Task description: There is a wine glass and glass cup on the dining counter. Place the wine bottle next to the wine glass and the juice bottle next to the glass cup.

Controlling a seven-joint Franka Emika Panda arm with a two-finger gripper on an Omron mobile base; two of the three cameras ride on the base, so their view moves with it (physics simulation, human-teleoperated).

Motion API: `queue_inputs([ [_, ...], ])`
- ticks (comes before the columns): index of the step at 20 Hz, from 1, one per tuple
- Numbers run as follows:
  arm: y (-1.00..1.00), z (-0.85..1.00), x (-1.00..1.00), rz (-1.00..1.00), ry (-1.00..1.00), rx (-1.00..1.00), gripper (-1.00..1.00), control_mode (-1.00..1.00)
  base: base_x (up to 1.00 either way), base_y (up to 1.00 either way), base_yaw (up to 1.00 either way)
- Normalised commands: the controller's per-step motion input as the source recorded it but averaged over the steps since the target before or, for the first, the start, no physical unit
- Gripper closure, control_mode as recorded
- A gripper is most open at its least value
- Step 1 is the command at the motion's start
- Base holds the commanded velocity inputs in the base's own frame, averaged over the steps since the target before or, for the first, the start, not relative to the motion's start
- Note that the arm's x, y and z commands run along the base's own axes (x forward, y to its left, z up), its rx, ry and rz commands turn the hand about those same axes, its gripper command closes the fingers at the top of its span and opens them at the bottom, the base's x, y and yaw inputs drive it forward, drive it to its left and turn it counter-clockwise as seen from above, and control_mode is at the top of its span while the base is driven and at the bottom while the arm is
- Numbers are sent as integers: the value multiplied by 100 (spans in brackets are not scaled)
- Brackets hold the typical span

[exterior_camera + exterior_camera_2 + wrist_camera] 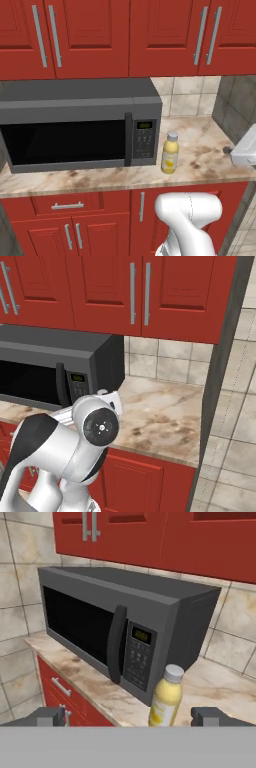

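Gripper (pixel 128 716) fingers were seen at the bottom of the hand view, spread well apart, with nothing held between them. One dark fingertip (pixel 50 716) was seen at the lower left and the other at the lower right. Between them, but farther off, the juice bottle (pixel 165 701) was framed; no contact with it could be made out.

The juice bottle (pixel 170 153) was stood upright on a marbled counter (pixel 210 150), just beside the right front corner of a microwave (pixel 80 125), next to its control panel. Whether bottle and microwave touched could not be told. The bottle was yellow, with a pale cap and a paler label on its body. It was set near the counter's front edge.

The microwave (pixel 120 622) was dark grey, with its door closed and a dark vertical handle beside the keypad. Red upper cabinets (pixel 125 35) with long metal handles were hung above it, and red lower cabinets (pixel 75 225) with a drawer were set beneath the counter. Pale tiles (pixel 187 95) were laid on the wall behind the counter.

In the left base view the white arm (pixel 187 220) was raised from the lower right, in front of the lower cabinets. In the right base view the arm (pixel 75 446) was placed large in the foreground, and only the lower right corner of the microwave's (pixel 45 371) front was covered by it.
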Motion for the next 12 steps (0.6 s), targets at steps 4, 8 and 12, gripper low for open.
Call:
queue_inputs([
  [4, 23, -31, 1, 0, -10, 0, -100, -100, 0, 0, 0],
  [8, 23, -37, 19, 0, -3, 0, -100, -100, 0, 0, 0],
  [12, 23, -40, 26, 0, 0, 0, -100, -100, 0, 0, 0],
])
